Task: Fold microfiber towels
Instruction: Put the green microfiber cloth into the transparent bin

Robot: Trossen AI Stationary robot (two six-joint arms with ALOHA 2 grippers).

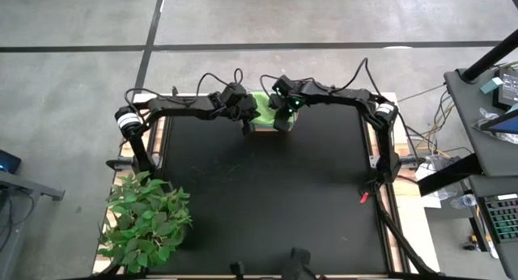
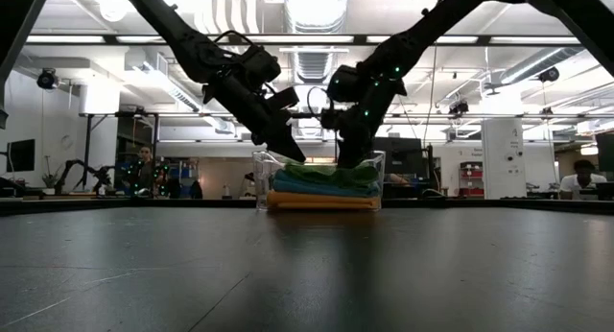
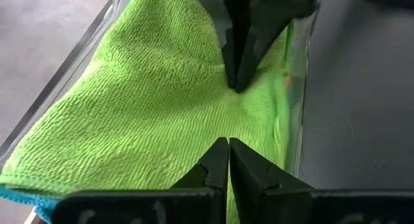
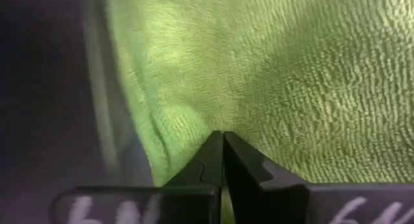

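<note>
Both sets of fingers closed tight, tips together. Left gripper (image 3: 228, 145) above the lime green towel (image 3: 149, 101), not holding it: no cloth puckers toward the tips. Right gripper (image 4: 223, 141) shut too, pressing on that towel, not pinching it, near its edge by the bin wall. In left wrist view the right arm's fingers come down from top centre, tips on the cloth just across from mine.

Towel is top of a stack in the clear bin (image 2: 261, 178), upper centre of high view, far edge of the bench (image 1: 267, 199). Low view shows teal, blue, orange layers (image 2: 321, 196) under it.

My read: step is pressing the green one down into the bin. To do it well, keep fingers shut, press the towel down flat within the bin walls, then back off leaving it there. Watch the layer below doesn't stay sticking out; blue edge peeks out lower left of left wrist view. Plant (image 1: 146, 219) lower left, well clear.
</note>
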